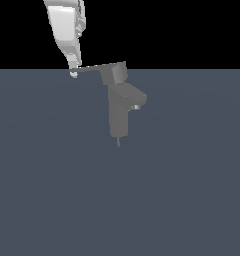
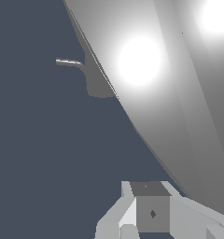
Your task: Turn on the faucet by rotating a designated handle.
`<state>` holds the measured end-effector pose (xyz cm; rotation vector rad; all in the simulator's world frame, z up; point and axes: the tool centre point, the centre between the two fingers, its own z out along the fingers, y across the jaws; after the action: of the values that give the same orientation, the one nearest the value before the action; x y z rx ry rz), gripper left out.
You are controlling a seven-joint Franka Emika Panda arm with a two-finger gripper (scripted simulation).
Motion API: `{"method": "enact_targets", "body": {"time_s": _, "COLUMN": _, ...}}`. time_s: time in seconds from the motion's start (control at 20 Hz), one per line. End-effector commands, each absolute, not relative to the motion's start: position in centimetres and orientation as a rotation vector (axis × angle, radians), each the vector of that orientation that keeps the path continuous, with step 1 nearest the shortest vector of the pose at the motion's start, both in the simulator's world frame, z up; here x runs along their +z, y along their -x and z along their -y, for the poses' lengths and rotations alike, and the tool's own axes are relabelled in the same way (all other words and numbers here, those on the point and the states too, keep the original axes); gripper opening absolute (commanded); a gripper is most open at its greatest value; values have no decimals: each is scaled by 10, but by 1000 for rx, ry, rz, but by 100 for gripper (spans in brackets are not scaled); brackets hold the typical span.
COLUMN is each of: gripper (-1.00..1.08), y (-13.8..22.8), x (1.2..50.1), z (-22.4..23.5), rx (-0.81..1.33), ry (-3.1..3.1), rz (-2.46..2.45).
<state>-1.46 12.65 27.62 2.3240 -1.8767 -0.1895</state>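
The faucet (image 1: 118, 117) is a small grey tap with an upright column and a short spout (image 1: 137, 101) pointing to the exterior view's right. The handle (image 1: 94, 68) is a long thin blade running from a blocky cap (image 1: 117, 74) toward the exterior view's left. My gripper (image 1: 73, 71) comes down from the upper left; its fingertips are at the blade's far tip and look closed together. In the wrist view the handle (image 2: 179, 93) fills the frame as a large bright grey surface, the faucet (image 2: 97, 84) shows beyond it, and my gripper (image 2: 151, 210) lies right beside the blade.
The faucet stands on a flat dark blue-grey floor (image 1: 52, 190) that stretches all round it. No other objects are in view.
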Motion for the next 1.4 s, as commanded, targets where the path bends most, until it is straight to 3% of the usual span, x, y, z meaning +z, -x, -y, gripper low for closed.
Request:
{"method": "enact_targets", "body": {"time_s": 0.0, "gripper": -100, "y": 24, "x": 279, "z": -126, "rx": -191, "ry": -2324, "rz": 1873}}
{"method": "enact_targets", "body": {"time_s": 0.4, "gripper": -100, "y": 38, "x": 278, "z": -122, "rx": -193, "ry": -2316, "rz": 1872}}
{"method": "enact_targets", "body": {"time_s": 1.35, "gripper": -100, "y": 84, "x": 292, "z": -61, "rx": -192, "ry": -2322, "rz": 1873}}
